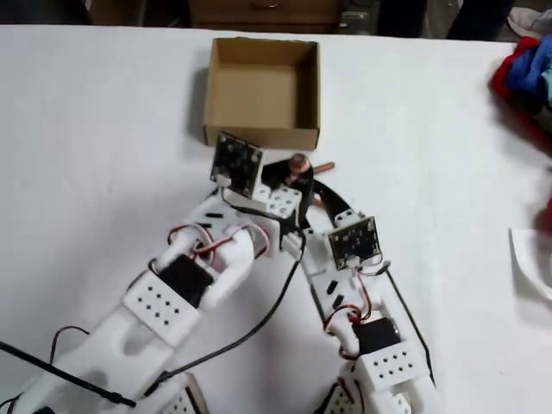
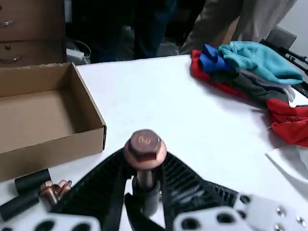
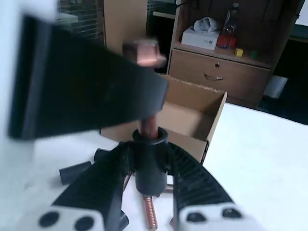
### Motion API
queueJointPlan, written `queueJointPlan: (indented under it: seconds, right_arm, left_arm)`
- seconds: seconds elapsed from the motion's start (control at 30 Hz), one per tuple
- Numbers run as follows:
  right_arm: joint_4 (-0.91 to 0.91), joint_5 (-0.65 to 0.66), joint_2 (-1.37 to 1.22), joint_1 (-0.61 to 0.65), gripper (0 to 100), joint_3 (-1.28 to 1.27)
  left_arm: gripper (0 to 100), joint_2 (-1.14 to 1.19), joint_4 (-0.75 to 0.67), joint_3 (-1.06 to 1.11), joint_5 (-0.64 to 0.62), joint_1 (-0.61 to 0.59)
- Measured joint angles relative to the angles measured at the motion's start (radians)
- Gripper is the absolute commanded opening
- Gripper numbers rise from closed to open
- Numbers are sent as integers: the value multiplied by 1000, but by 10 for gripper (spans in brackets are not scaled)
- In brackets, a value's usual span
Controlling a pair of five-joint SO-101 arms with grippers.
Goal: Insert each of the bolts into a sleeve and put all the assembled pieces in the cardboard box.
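High view looks down; wrist views closely face cardboard box (image 1: 259, 135).

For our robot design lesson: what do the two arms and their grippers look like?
The left arm and right arm are white plastic with black motor blocks, rows of small holes, and red and black cables. Each wrist bears a dark square camera board. The left gripper and right gripper have black ribbed fingers on white bases.
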State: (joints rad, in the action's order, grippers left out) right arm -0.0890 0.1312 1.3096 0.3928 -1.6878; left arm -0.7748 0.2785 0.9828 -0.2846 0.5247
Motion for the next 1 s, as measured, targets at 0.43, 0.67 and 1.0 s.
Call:
queueJointPlan:
  seconds: [0.43, 0.67, 1.0]
  right_arm:
    - [0, -2, 0, -8, 22, 0]
    - [0, 0, 0, -3, 22, 0]
    - [92, -2, 3, -49, 22, 0]
  left_arm:
    - [254, 2, 244, -98, -2, 6]
    - [267, 2, 328, -192, -2, 2]
    - [267, 2, 466, -485, -2, -235]
